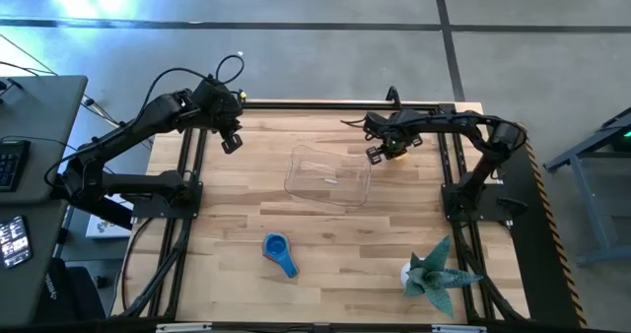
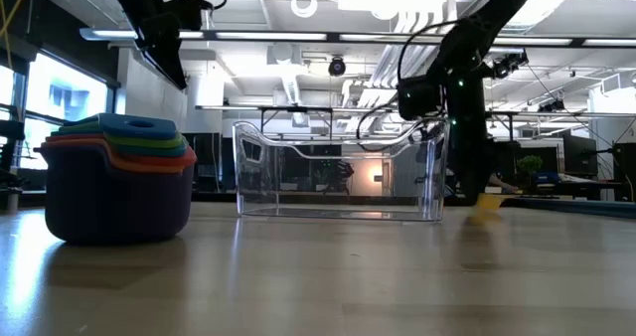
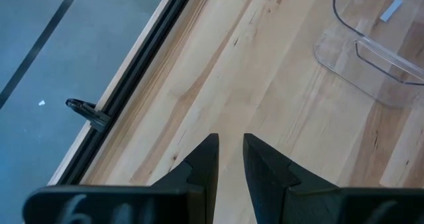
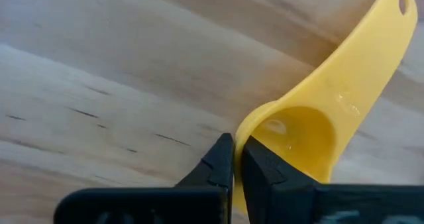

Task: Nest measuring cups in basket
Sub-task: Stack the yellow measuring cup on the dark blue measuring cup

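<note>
A yellow measuring cup (image 4: 311, 128) lies on the wooden table at the far right, just right of the clear basket (image 1: 327, 180). Its handle (image 4: 387, 25) points away from my right gripper (image 4: 236, 151), which is shut on the cup's rim. In the high view this gripper (image 1: 378, 155) stands beside the basket's far right corner. A nested stack of cups, blue on top (image 1: 279, 254) and purple outermost (image 2: 114, 192), sits near the table's front edge. My left gripper (image 1: 231, 142) hangs above the table's far left, its fingers (image 3: 205, 161) a narrow gap apart with nothing between them. My right gripper pinches the yellow cup's bowl wall at the rim (image 4: 240, 132), on the side opposite the handle. One finger is inside the bowl and one outside. The fingers come from above, pointing down. The cup sits open side up on the table.
A spiky teal succulent plant (image 1: 434, 272) stands at the near right corner. Black rails run along the table's far edge (image 3: 132, 85) and both sides. Bare wood lies between the basket and the stack.
</note>
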